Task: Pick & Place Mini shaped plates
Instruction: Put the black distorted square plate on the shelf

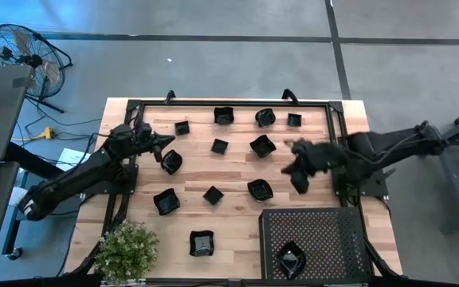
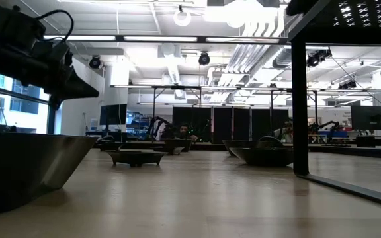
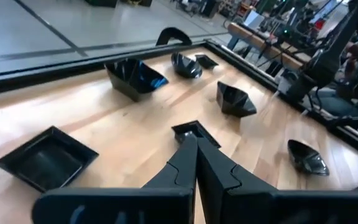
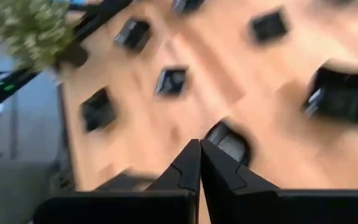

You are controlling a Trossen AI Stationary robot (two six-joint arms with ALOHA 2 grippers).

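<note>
Several small glossy black mini plates lie flat on the wooden table, among them a wavy one [image 1: 171,162], a square one [image 1: 219,146] and one [image 1: 260,190] near the middle. One more plate [image 1: 291,259] lies on the perforated tray [image 1: 333,227]. My left gripper [image 1: 168,144] hovers shut over the table's left part, just beyond the wavy plate; in its wrist view [image 3: 196,148] a small square plate [image 3: 194,132] lies past the fingertips. My right gripper [image 1: 297,169] is shut above the table's right part, with a plate [image 4: 229,140] below and ahead of its tips [image 4: 199,149].
A potted green plant [image 1: 126,251] stands at the near left corner. A dark metal frame [image 1: 237,102] runs along the table's far and side edges. The tray stands raised at the near right [image 2: 349,20]. Bare wood shows between the plates [image 1: 237,171].
</note>
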